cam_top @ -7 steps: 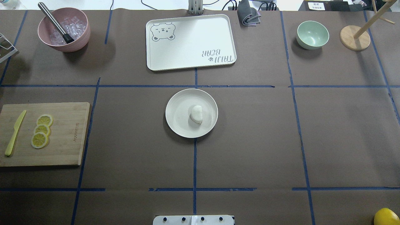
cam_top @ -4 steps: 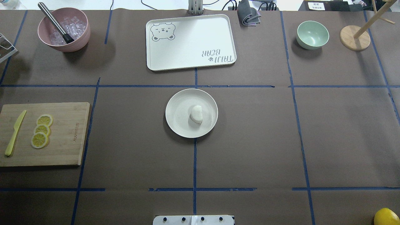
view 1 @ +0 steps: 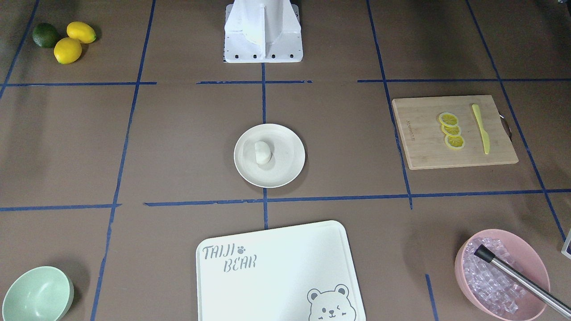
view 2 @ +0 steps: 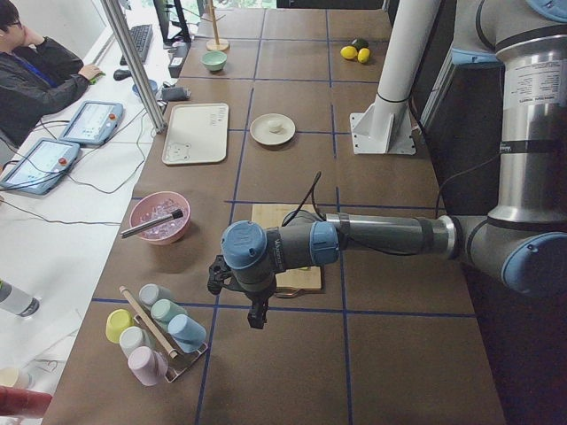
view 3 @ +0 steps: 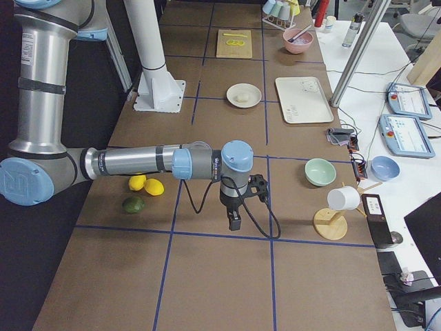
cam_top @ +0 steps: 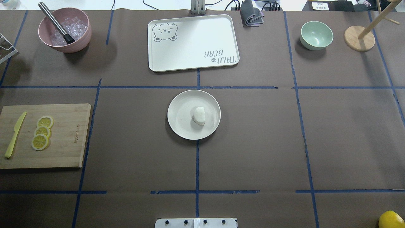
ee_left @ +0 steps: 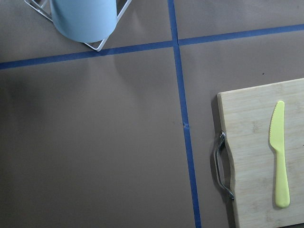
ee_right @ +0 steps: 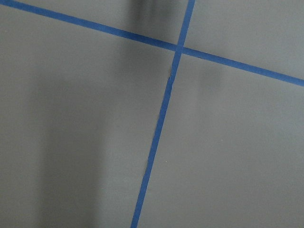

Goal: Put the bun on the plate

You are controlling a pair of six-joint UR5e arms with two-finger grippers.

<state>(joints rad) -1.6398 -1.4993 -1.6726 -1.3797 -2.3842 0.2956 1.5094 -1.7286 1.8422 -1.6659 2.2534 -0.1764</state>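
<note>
The small white bun (cam_top: 199, 115) lies on the round cream plate (cam_top: 178, 124) at the table's centre, a little right of the plate's middle; the front-facing view shows the bun (view 1: 262, 152) on the same plate (view 1: 287, 168). Both arms are far from it. My left gripper (view 2: 257, 315) hangs over the table's left end, near the cup rack, and shows only in the left side view. My right gripper (view 3: 234, 222) hangs over the right end and shows only in the right side view. I cannot tell whether either is open or shut. Neither wrist view shows fingers.
A bear-printed white tray (cam_top: 193, 42) lies behind the plate. A pink bowl of ice (cam_top: 65, 30) with a metal tool, a mint bowl (cam_top: 316, 34) and a wooden stand (cam_top: 359, 38) sit at the back. A cutting board (cam_top: 63, 136) with lemon slices (cam_top: 41, 132) and a yellow knife (cam_top: 15, 134) lies at left.
</note>
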